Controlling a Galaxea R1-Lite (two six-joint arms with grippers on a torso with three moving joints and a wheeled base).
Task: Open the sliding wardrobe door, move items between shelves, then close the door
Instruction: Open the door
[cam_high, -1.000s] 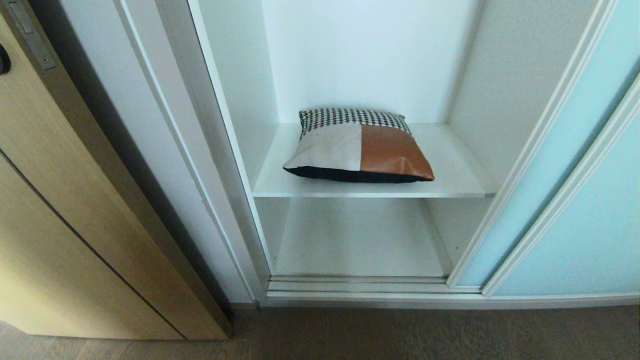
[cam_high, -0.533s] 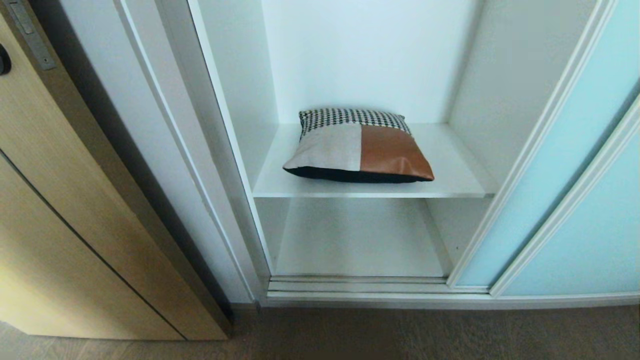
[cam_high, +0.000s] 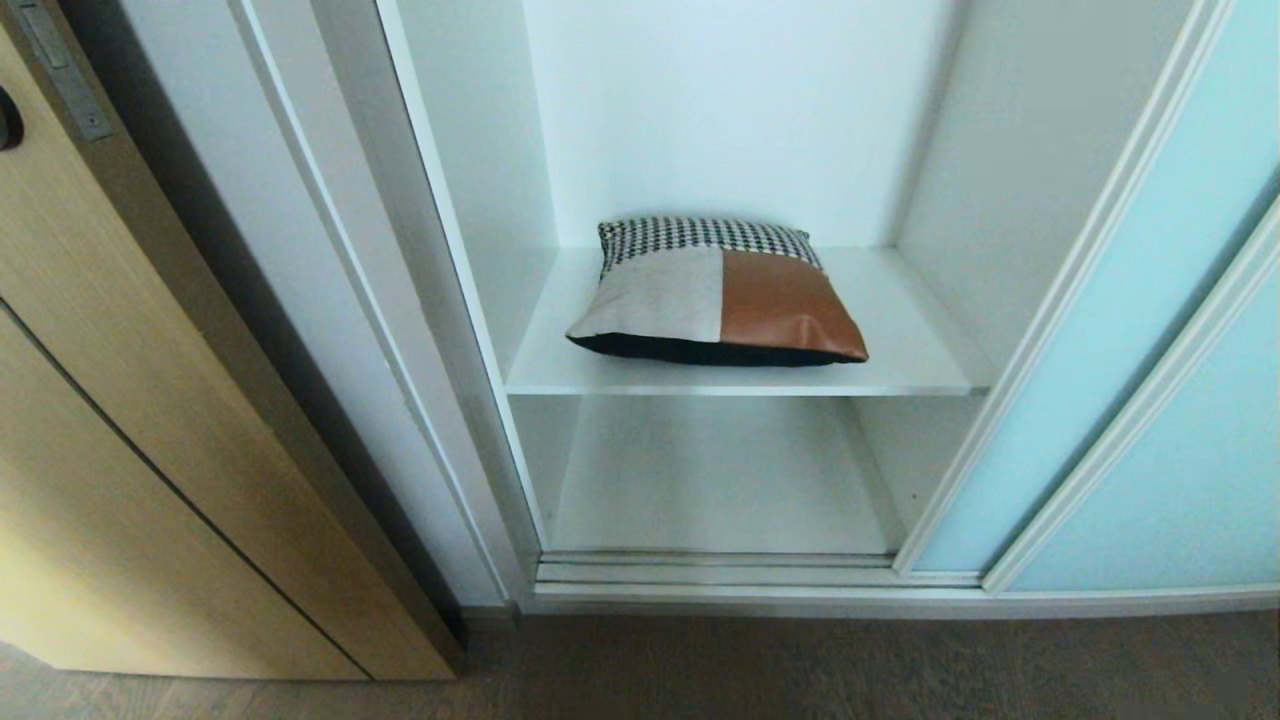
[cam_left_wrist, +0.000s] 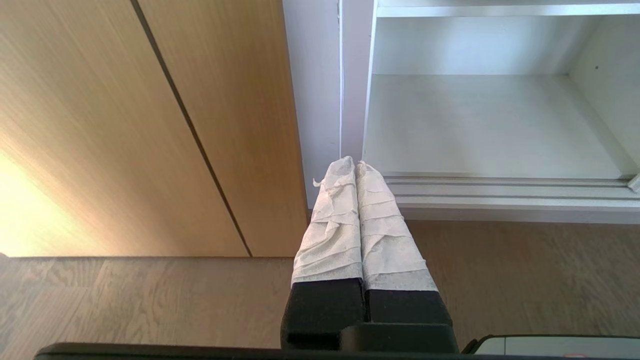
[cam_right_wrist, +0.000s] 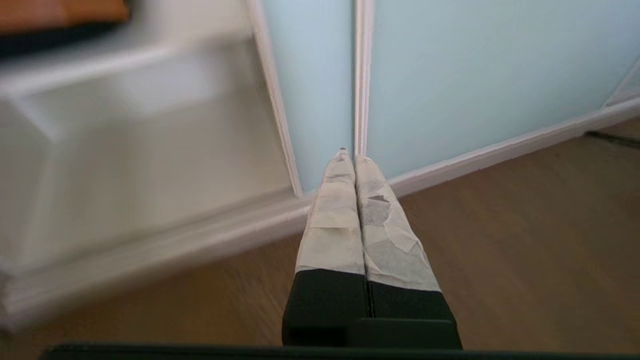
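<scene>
Door (cam_high: 1130, 330) frame slid slightly right; cushion (cam_high: 715, 292) unmoved; both end effectors closed, empty.

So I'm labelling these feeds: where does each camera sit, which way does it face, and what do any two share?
Head view: on the robot's head, looking forward and down into the open wardrobe at the cushion on the upper shelf; no arm shows.
Left wrist view: behind the shut left gripper, facing the tan wood door and bottom shelf.
Right wrist view: behind the shut right gripper, facing the sliding wardrobe door.
Shared: head and left wrist views both show the bottom shelf.
</scene>
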